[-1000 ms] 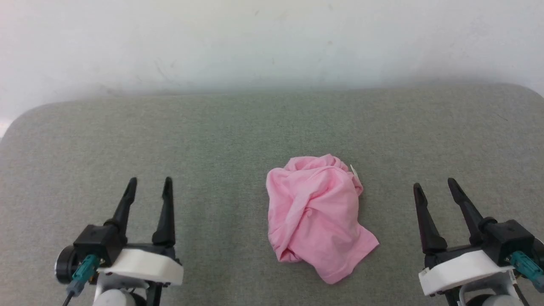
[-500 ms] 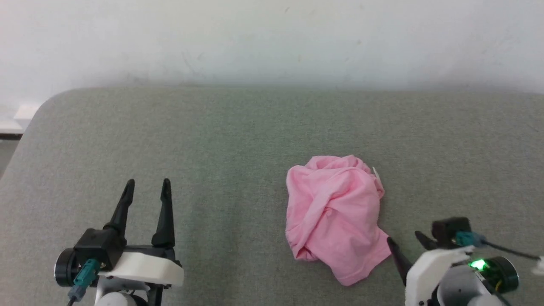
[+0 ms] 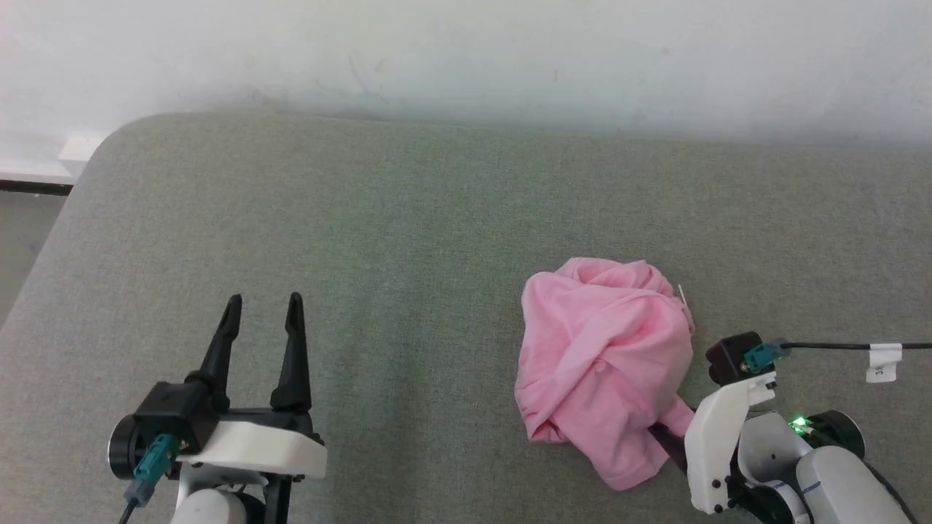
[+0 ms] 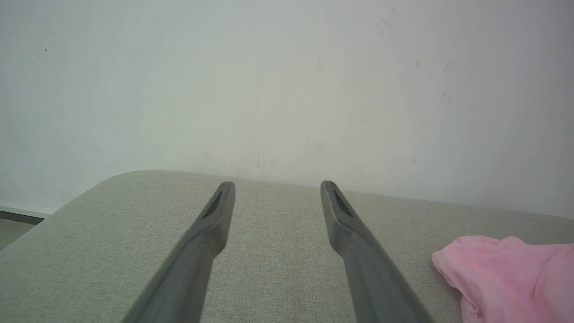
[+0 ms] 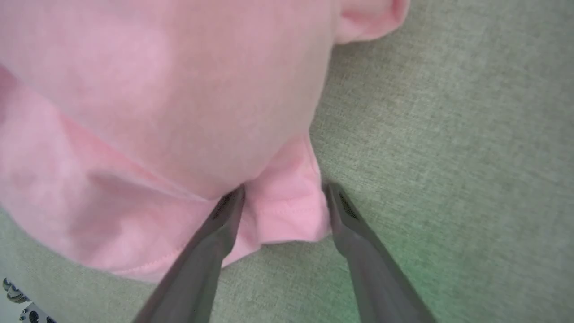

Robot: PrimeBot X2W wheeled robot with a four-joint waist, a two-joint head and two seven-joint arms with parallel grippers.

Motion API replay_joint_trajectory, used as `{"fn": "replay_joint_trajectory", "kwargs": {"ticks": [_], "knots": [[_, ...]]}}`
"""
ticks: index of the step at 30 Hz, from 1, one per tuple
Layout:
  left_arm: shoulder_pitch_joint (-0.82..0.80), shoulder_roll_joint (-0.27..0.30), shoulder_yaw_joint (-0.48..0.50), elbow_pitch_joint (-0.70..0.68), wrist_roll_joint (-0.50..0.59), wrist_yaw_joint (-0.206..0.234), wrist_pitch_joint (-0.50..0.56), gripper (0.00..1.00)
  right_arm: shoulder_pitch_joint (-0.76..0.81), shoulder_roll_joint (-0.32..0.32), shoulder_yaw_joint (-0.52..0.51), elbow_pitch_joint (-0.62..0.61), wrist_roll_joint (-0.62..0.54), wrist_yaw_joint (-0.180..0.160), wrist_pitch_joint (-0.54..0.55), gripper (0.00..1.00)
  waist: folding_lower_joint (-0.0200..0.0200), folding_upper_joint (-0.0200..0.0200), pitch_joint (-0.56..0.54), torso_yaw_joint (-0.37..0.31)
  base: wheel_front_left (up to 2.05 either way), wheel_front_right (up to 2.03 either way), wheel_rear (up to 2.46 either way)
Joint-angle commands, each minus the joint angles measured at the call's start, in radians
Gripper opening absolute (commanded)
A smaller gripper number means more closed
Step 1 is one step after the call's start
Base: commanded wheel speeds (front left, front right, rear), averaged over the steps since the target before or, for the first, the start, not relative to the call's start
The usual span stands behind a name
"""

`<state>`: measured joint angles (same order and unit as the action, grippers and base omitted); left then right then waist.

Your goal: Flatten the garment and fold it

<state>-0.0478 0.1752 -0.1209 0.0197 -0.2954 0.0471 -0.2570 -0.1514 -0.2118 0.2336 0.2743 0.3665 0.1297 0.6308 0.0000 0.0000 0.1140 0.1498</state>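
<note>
Lying crumpled toward the right of the grey surface (image 3: 408, 218), the pink garment (image 3: 604, 364) has a hem corner between the spread, unclamped fingers of the right gripper (image 5: 283, 193). The left gripper (image 3: 263, 300) sits well apart, fingers parted and empty.

Grey-green woven pad (image 3: 437, 218) underneath, its rounded corner off to the left of the left gripper (image 3: 264, 298) and its parted jaws, plain weave running ahead of them to the far edge. Lying on it, the pink garment (image 3: 604, 356), crumpled in a heap, well off to the right of those jaws. Over at the right gripper (image 5: 284, 188), a hemmed corner sits on the pad between the spread jaws, with the bulk heaped just past the tips.
</note>
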Motion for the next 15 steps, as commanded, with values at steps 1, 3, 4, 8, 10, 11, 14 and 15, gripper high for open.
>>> {"fn": "replay_joint_trajectory", "kwargs": {"ticks": [1, 3, 4, 8, 10, 11, 14, 15], "knots": [[-0.009, -0.009, 0.014, 0.008, 0.013, -0.012, -0.005, 1.00, 0.021, 0.010, 0.041, 0.035, 0.039, 0.001, 0.040, 0.17, 0.0000, 0.0000, -0.005, -0.002, 0.00, 0.00, 0.00], [-0.004, -0.016, 0.023, 0.015, 0.017, -0.020, -0.005, 1.00, 0.013, -0.003, 0.058, 0.013, 0.060, 0.001, 0.042, 0.00, 0.0000, 0.0000, -0.014, -0.005, 0.00, 0.00, 0.00], [-0.001, -0.019, 0.027, 0.019, 0.020, -0.023, -0.005, 1.00, 0.004, -0.012, 0.062, -0.008, 0.061, 0.001, 0.023, 0.00, 0.0000, 0.0000, -0.019, -0.009, 0.00, 0.00, 0.00], [0.008, -0.029, 0.043, 0.019, 0.031, -0.032, -0.005, 1.00, -0.046, -0.053, 0.031, -0.109, 0.003, 0.001, -0.126, 0.00, 0.0000, 0.0000, -0.027, -0.029, 0.00, 0.00, 0.00], [0.010, -0.031, 0.051, 0.022, 0.035, -0.037, -0.005, 1.00, -0.065, -0.064, -0.013, -0.152, -0.034, 0.001, -0.196, 0.00, 0.0000, 0.0000, -0.033, -0.041, 0.00, 0.00, 0.00], [0.010, -0.033, 0.053, 0.023, 0.037, -0.040, -0.005, 1.00, -0.070, -0.068, -0.041, -0.174, -0.052, 0.001, -0.222, 0.00, 0.0000, 0.0000, -0.034, -0.046, 0.00, 0.00, 0.00], [0.012, -0.040, 0.059, 0.021, 0.046, -0.044, -0.005, 1.00, -0.065, -0.069, -0.149, -0.236, -0.106, 0.001, -0.260, 0.00, 0.0000, 0.0000, -0.036, -0.063, 0.00, 0.00, 0.00], [0.013, -0.042, 0.061, 0.021, 0.049, -0.044, -0.005, 1.00, -0.056, -0.065, -0.187, -0.253, -0.118, 0.001, -0.262, 0.00, 0.0000, 0.0000, -0.036, -0.068, 0.00, 0.00, 0.00]]}}
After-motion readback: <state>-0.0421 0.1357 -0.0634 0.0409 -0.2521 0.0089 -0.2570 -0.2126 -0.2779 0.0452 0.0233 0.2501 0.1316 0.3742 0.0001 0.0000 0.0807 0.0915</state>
